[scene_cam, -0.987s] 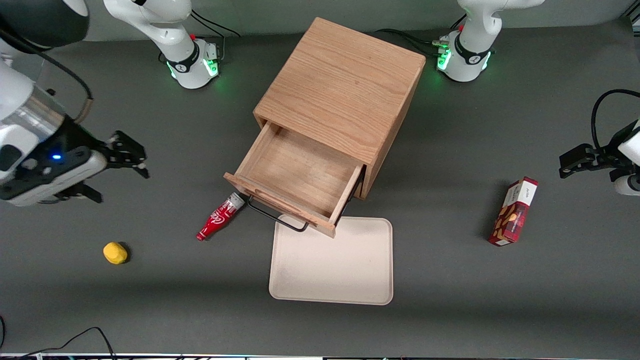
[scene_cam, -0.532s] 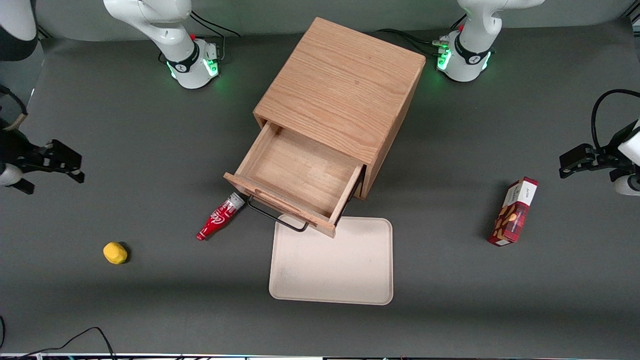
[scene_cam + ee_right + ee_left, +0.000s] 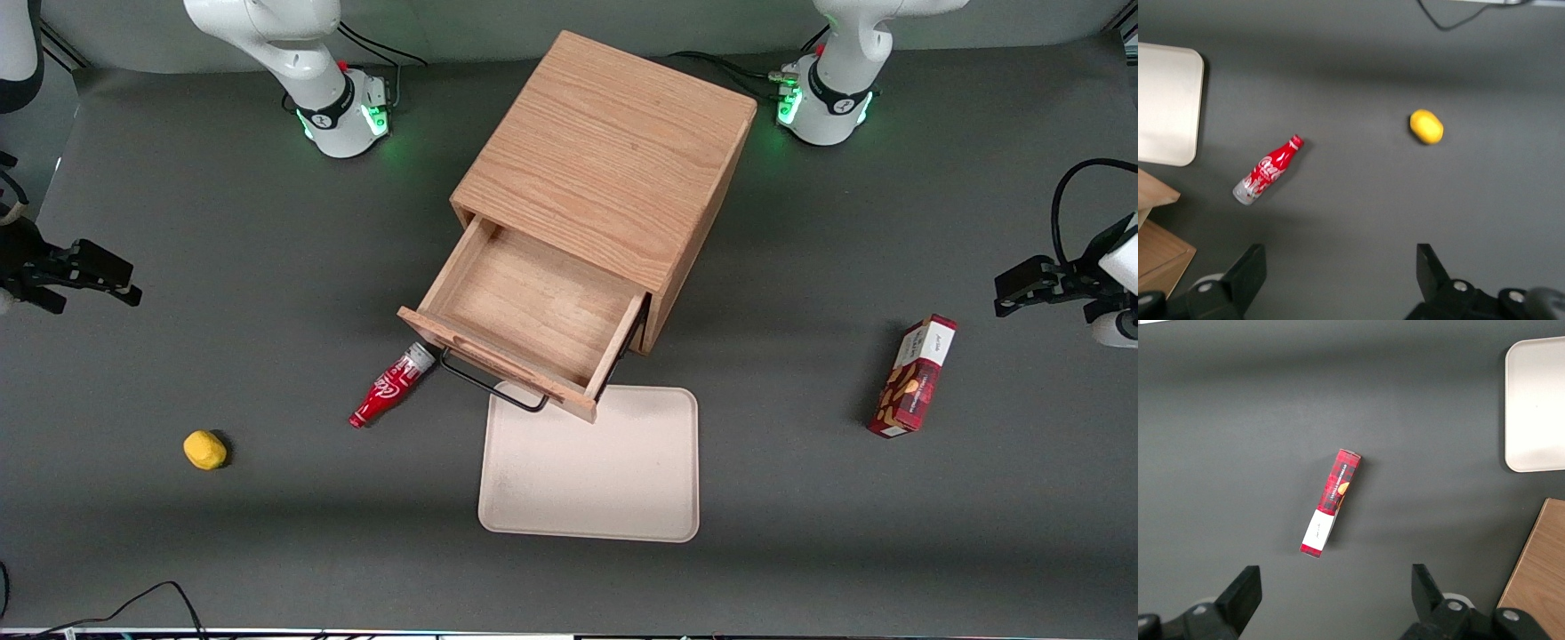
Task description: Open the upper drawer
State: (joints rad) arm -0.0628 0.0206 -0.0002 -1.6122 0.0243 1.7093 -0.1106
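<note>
upper drawer (image 3: 533, 316) at frame centre, pulled well out of the wooden cabinet (image 3: 613, 156) (interior bare), its black wire handle (image 3: 489, 384) over the edge of the cream tray (image 3: 591, 471). red bottle (image 3: 391, 385) lies just beside the drawer front; yellow object (image 3: 204, 449) at lower left. gripper (image 3: 93, 276) at the left edge, well apart from the drawer, fingers spread and holding nothing.

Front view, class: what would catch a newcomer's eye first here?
The wooden cabinet mid-table, its upper drawer pulled out and empty. A red bottle lies beside the drawer front, a pale tray nearer the camera. The open gripper hangs far toward the working arm's end.
</note>
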